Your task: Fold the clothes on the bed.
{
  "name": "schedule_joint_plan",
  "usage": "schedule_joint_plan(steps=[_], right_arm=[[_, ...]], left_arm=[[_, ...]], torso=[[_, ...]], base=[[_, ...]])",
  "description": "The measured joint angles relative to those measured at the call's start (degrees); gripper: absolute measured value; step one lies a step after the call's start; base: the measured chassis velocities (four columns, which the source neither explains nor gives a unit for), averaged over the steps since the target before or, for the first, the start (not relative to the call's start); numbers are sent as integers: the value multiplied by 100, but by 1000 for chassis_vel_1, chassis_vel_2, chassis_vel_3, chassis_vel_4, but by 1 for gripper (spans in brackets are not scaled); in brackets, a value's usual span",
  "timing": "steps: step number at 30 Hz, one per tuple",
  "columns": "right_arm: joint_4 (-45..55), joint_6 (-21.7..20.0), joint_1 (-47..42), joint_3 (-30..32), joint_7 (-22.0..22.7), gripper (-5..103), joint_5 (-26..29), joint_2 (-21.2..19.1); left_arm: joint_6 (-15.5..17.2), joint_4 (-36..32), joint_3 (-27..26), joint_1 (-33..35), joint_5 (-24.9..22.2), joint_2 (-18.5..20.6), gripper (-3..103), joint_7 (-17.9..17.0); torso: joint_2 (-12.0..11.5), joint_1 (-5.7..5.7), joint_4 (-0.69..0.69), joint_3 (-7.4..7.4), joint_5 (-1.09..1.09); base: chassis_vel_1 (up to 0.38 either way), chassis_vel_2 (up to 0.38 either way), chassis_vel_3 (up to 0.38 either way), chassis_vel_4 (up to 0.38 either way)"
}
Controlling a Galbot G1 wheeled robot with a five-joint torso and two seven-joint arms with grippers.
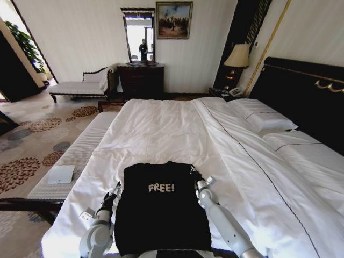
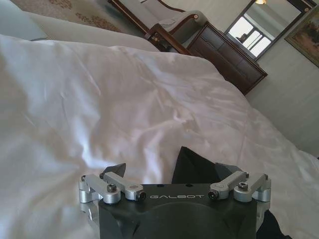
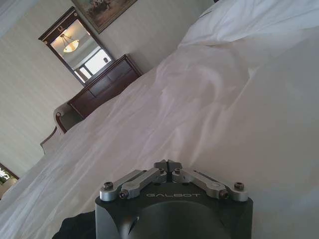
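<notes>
- Currently, the black T-shirt [image 1: 161,209] lies flat on the white duvet [image 1: 172,129] at the near edge of the bed [image 1: 301,177], collar end away from the robot, pale "FREE!" lettering facing up.
- The garment forms a narrow upright rectangle; no sleeves stick out past its long edges.
- Left tool [image 1: 114,192]: positioned at the T-shirt's left edge, near the upper corner. In the left wrist view the left tool [image 2: 175,172] has its fingers spread wide, with a peak of black fabric [image 2: 192,167] standing between them. Neither finger grips the fabric.
- Right tool [image 1: 200,179]: positioned at the T-shirt's right edge, near the upper corner. In the right wrist view the right tool [image 3: 168,165] has its fingertips brought together with no gap. Whether fabric is pinched between them cannot be determined; only white duvet lies past the tips, and a patch of black cloth shows beside the tool body.
- Both arms reach forward from the bottom of the head view, one on each side of the garment.
- Surroundings: two white pillows [image 1: 263,115] against the dark headboard [image 1: 301,91]; a padded bench [image 1: 75,156] along the bed's left side; a dark dresser [image 1: 141,79] with mirror at the far wall.
</notes>
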Motion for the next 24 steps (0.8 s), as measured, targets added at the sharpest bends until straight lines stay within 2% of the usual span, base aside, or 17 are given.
schedule_joint_plan(steps=[7, 13, 20, 24], right_arm=[[82, 55, 1, 20, 0, 0, 0, 6], [172, 83, -29, 76, 73, 0, -44, -14], [249, 122, -108, 109, 100, 0, -138, -61], [239, 154, -101, 110, 146, 0, -186, -63]], left_arm=[[165, 320, 88, -651, -93, 165, 100, -155], [510, 1190, 358, -1641, 94, 353, 100, -369], [499, 1840, 626, -2305, 171, 464, 100, -368], [341, 2434, 871, -2736, 264, 611, 100, -178]], torso=[[0, 0, 1, 0, 1], [0, 1, 0, 1, -1], [0, 0, 0, 1, 0], [0, 1, 0, 1, 0]], base=[[0, 0, 0, 0], [0, 0, 0, 0], [0, 0, 0, 0], [0, 0, 0, 0]])
